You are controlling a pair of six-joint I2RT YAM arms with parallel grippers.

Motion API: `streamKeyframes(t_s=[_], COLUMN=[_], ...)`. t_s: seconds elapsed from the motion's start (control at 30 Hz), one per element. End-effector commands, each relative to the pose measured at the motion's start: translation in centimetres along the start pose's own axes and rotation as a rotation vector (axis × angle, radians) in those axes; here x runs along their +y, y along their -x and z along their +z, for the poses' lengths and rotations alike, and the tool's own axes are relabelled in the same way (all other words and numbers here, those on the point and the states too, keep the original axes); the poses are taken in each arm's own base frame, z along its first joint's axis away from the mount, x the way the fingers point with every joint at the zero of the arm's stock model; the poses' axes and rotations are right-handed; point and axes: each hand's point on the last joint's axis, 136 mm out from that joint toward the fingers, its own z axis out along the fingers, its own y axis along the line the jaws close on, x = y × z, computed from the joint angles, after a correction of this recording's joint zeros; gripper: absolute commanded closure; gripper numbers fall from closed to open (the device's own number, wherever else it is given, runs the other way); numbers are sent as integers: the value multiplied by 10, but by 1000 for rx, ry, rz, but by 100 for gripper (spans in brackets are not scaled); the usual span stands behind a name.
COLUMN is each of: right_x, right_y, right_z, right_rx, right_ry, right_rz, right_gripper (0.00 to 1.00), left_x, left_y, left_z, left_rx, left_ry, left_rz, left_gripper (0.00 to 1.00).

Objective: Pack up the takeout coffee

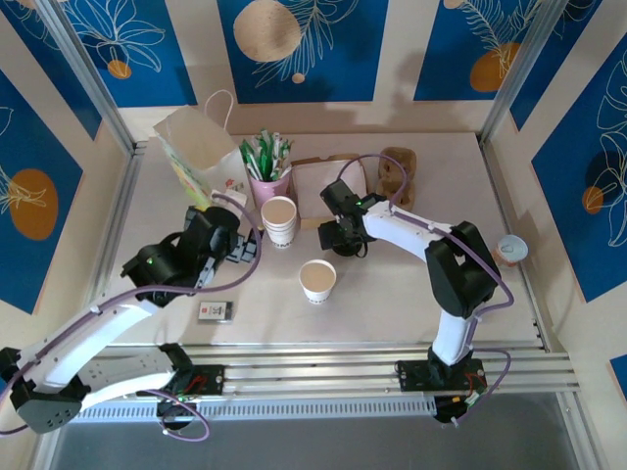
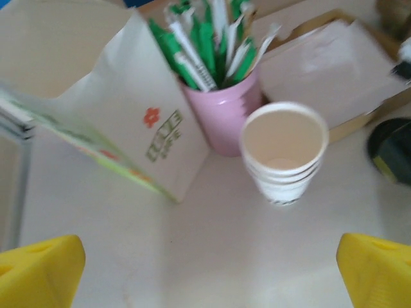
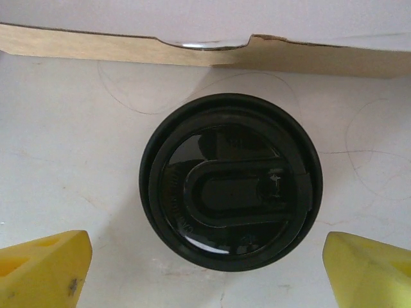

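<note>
A single cream-white paper cup (image 1: pixel 317 281) stands open at the table's middle with no lid on it. A round black plastic lid (image 3: pixel 230 199) lies flat on the white table top, and no cup shows under it. My right gripper (image 3: pixel 205 273) hangs straight above the lid, open, with its yellow fingertips (image 3: pixel 45 266) wide on either side and clear of the rim. In the top view the right gripper (image 1: pixel 343 238) covers the lid. My left gripper (image 2: pixel 209 276) (image 1: pixel 250 250) is open over bare table, nothing between its fingers.
Just ahead of the left gripper are a stack of lidless cups (image 2: pixel 284 154), a pink cup of green-white sticks (image 2: pixel 221 112) and a white paper bag (image 2: pixel 128 109). A flat cardboard carrier (image 3: pixel 205 48) lies beyond the lid. A small packet (image 1: pixel 216 311) lies near the front.
</note>
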Motion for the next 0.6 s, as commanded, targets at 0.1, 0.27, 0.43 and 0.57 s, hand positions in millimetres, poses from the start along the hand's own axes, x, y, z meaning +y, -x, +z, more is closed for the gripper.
streamKeyframes(t_s=[0.1,0.27,0.43,0.57], right_x=[-4,-4,-3,-3], right_y=[5,4,6,7], right_z=[-5,0,5,9], right_rx=[-5,-3,4,7], right_ry=[-29,-21,-37,-46], right_rz=[-18,-9,-18,-23], right_gripper=[8,8,7,8], left_x=[23,29,30,30], left_y=[-19,-20,-24,-27], left_z=[3,3,4,4], left_rx=[-68,-96,-110,-115], left_ry=[118,143,145,141], left_rz=[15,5,-9,-10], left_gripper=[0,0,0,0])
